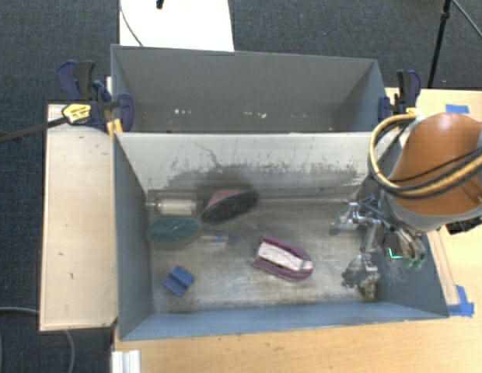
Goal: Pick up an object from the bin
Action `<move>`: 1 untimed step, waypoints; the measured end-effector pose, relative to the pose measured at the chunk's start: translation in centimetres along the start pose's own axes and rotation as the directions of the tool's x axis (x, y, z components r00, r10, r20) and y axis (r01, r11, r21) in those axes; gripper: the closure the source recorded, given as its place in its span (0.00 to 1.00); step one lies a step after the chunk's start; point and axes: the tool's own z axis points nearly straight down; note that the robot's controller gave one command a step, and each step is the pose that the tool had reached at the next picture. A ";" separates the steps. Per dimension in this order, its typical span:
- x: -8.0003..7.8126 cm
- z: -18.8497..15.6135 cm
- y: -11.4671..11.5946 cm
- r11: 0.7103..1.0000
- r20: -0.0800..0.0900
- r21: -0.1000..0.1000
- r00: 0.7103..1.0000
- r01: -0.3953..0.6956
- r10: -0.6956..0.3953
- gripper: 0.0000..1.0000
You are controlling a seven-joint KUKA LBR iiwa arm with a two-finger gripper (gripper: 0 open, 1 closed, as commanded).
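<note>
Jaws low in the near right corner of the bin (249, 152), spread apart, nothing between them, over bare floor by the right wall. Count five loose things, one of each. Closest is the pink-and-white packet (284, 259), mid-floor, left of the jaws and clear of them. Further left there's a cluster by the far wall: a clear tube (172, 206), a dark pink-faced disc (228, 204) just right of it, and a teal oval pad (172, 229) just in front of the tube. A blue block (178, 280) sits alone, near left.
</note>
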 end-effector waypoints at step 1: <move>-4.2 10.6 2.0 1.000 0.004 -0.001 1.000 -0.001 0.001 0.00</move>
